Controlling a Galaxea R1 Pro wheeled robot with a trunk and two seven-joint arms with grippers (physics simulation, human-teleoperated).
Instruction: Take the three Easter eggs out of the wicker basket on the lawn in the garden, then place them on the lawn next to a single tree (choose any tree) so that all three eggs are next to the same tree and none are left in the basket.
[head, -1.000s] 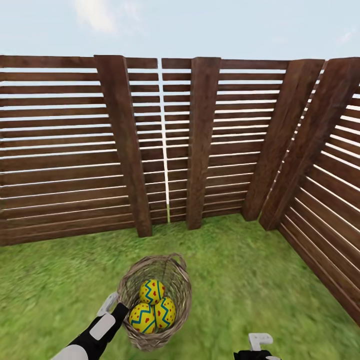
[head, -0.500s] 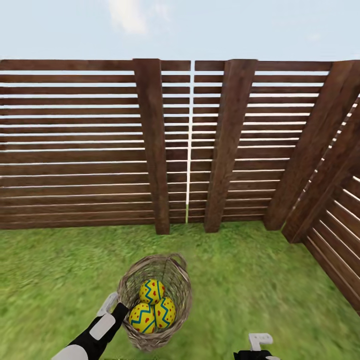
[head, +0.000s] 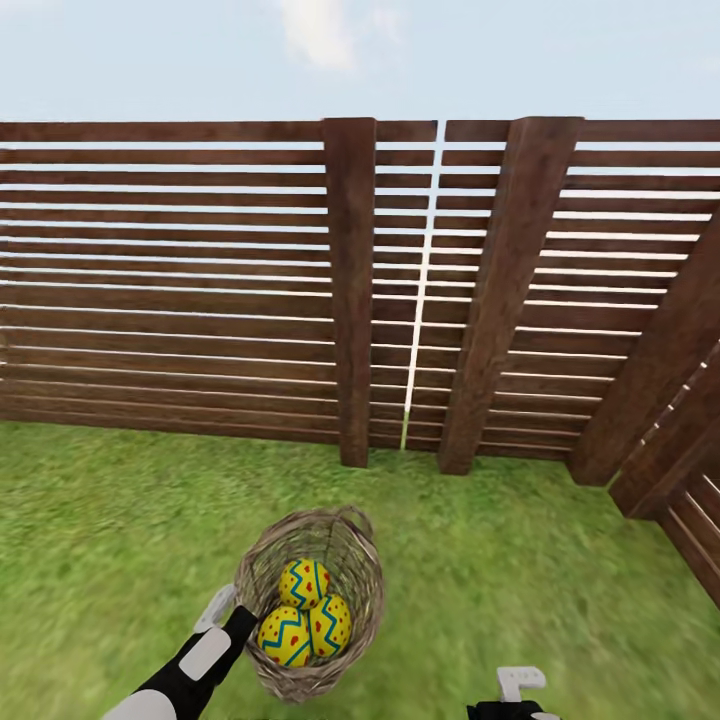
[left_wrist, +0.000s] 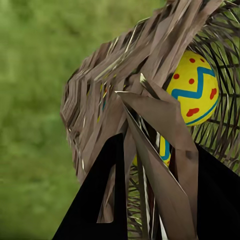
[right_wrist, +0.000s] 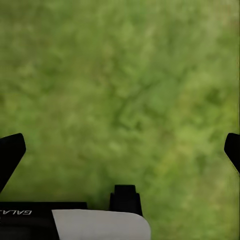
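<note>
Ahead of us, a brown horizontal-slat fence (head: 200, 290) runs across the far side of the garden, turning a corner at the far right. Below it the lawn (head: 520, 570) spreads green toward us. Near us, left of centre, our left gripper (head: 240, 622) carries the wicker basket (head: 345, 545) above the grass, tipped so that its open mouth faces us. From the left wrist view, the dark fingers (left_wrist: 97, 200) are clamped on the basket's woven rim (left_wrist: 150, 105). All three Easter eggs (head: 304, 612) lie inside the basket, touching one another, one farther back and two nearer side by side; one egg (left_wrist: 195, 87) shows through the weave. Our right gripper (right_wrist: 120, 150) hangs over bare grass (right_wrist: 125, 85) at the near right, its fingertips (right_wrist: 10, 150) spread wide apart with nothing between them.
</note>
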